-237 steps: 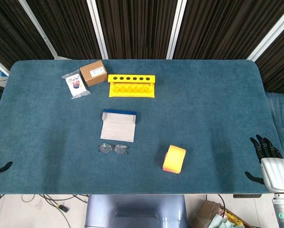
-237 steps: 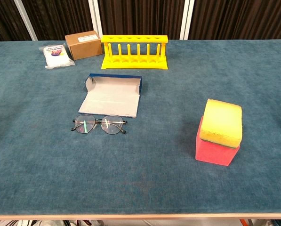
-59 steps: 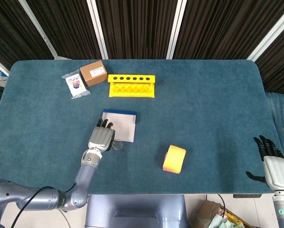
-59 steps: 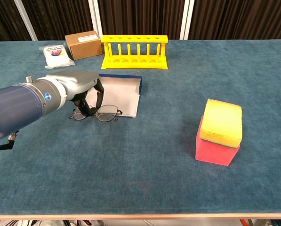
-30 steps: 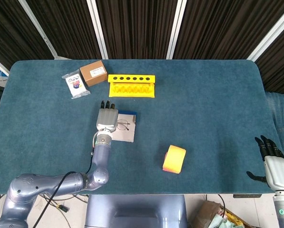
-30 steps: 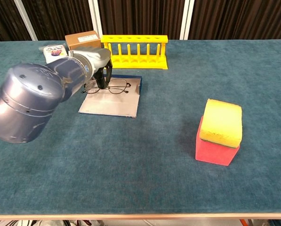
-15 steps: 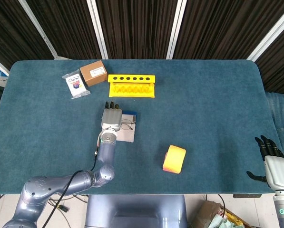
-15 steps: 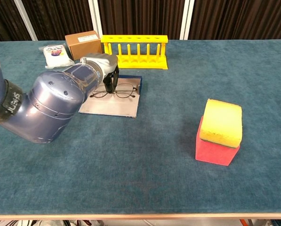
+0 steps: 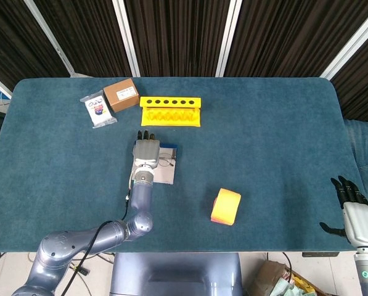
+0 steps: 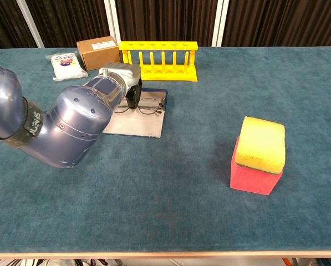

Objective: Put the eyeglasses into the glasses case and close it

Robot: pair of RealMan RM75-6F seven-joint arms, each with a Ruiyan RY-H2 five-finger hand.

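The left hand point(image 9: 147, 152) held the eyeglasses point(image 10: 148, 107) pinched by the bridge over the open glasses case point(image 10: 137, 123), near its blue tray. The placing step looked underway; next it should set them down inside and release

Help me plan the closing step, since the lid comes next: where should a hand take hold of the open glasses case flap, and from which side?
Probably the grey flap's free near edge, approached from the robot's side of the table. The glasses case lies open and flat, its blue tray at the far end, so the flap should fold away from the robot. The left hand holds the eyeglasses over the case now.
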